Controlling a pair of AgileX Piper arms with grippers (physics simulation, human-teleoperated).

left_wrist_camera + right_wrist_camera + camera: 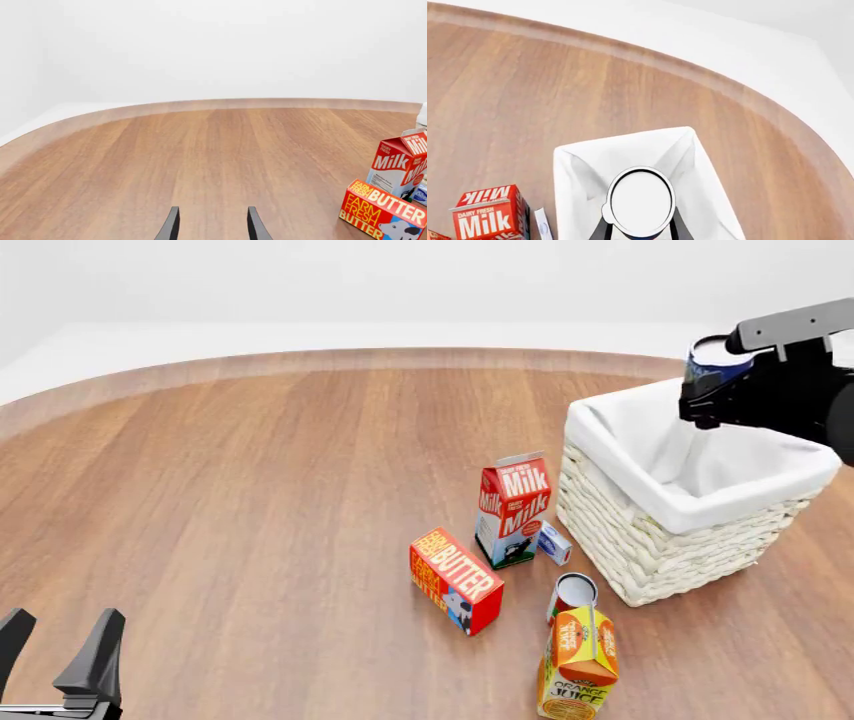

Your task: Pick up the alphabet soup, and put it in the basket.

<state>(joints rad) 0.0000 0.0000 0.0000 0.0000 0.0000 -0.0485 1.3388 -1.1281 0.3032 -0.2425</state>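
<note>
— Wicker, white, cloth-lined: that is the basket point(667, 540), standing at the right of the wooden table point(267, 490). Where is the alphabet soup point(710, 355)?

— In the air above the basket's far right corner, held in the right gripper point(707, 390). From the front only its dark blue side and pale top show behind the arm.

— Are the fingers closed on it?

— Yes. In the right wrist view the two dark fingers point(602, 231) press against either side of the can, whose round silver-white top faces that camera, and the white lining of the basket lies straight beneath it.

— So it is not touching the basket?

— It hangs clear of the rim, as far as the front view tells.

— And the left gripper point(56, 650)?

— Low at the near left edge, well apart from everything, its fingers spread with bare wood between them.

— What else stands on the table?

— A red milk carton point(514, 508) just left of the basket, with a small white-and-blue box point(554, 542) at its foot. A butter box point(457, 580) lies nearer, and an orange juice carton point(577, 665) stands at the front with a red-and-white can point(573, 595) just behind it.
</note>
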